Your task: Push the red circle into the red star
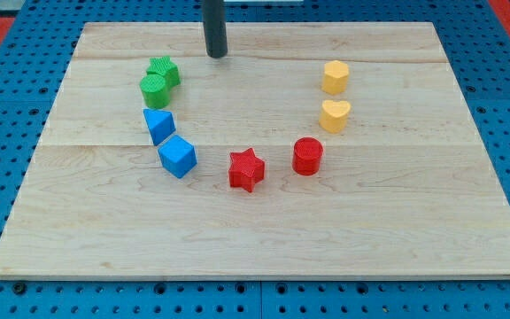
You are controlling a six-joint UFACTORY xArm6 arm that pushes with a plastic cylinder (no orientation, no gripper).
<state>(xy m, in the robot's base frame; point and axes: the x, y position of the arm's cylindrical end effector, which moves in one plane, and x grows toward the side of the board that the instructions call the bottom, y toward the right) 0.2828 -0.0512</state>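
My tip (pixel 216 55) is sitting near the board's top edge, touching nothing, well apart from the red circle (pixel 307 156). The circle is resting just right of the red star (pixel 246 169). It is looking light, rigid, likely to slide easily; contact belongs on its right side.

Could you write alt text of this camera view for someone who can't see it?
My tip rests near the wooden board's top edge, far from the red circle and the red star lying apart near the centre.
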